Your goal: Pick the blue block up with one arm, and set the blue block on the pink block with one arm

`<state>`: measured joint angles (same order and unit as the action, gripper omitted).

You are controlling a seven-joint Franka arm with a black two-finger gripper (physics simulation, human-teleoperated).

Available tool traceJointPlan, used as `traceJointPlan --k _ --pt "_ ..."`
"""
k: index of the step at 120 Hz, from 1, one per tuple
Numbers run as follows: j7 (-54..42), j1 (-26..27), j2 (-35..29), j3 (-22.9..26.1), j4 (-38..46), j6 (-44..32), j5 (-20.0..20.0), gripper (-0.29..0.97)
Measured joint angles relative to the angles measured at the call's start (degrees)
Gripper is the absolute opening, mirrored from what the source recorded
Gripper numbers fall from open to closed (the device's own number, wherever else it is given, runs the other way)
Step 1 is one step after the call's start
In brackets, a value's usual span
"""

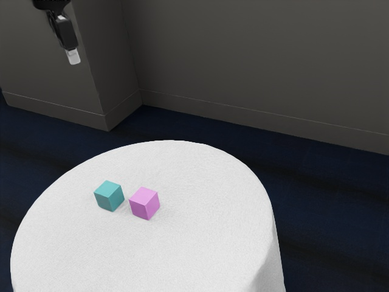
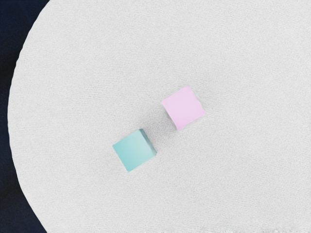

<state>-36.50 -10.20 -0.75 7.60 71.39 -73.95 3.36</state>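
In the exterior view, the gripper [image 1: 73,57] hangs high at the upper left, well above the table [image 1: 200,176] and well apart from both blocks. From this angle I cannot tell whether it is open or closed; it carries nothing. The blue block [image 1: 109,195] sits on the white tabletop, toward the exterior view's left of the middle. The pink block [image 1: 144,203] stands just beside it on the exterior view's right, with a narrow gap between them. Behind the table are a grey wall [image 1: 255,55] and a dark floor [image 1: 328,182].

In the wrist view, the hand looks down on the table [image 2: 97,68] from far above. The blue block [image 2: 134,150] and pink block [image 2: 182,107] lie near the middle, apart, each turned at an angle to the other's line.

The task looks to be at its start: the approach to the blue block has not begun. The next move calls for bringing the hand down over the blue block, squaring the gripper to its faces, and keeping clear of the pink block so close by.
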Motion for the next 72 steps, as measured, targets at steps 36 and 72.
traceJointPlan --k 36,72 --pt "-4.4 6.2 -5.7 -0.1 13.5 0.5 -0.1 0.68" --pt "-21.8 2.3 -9.4 -1.0 39.7 -19.1 0.2 0.68"
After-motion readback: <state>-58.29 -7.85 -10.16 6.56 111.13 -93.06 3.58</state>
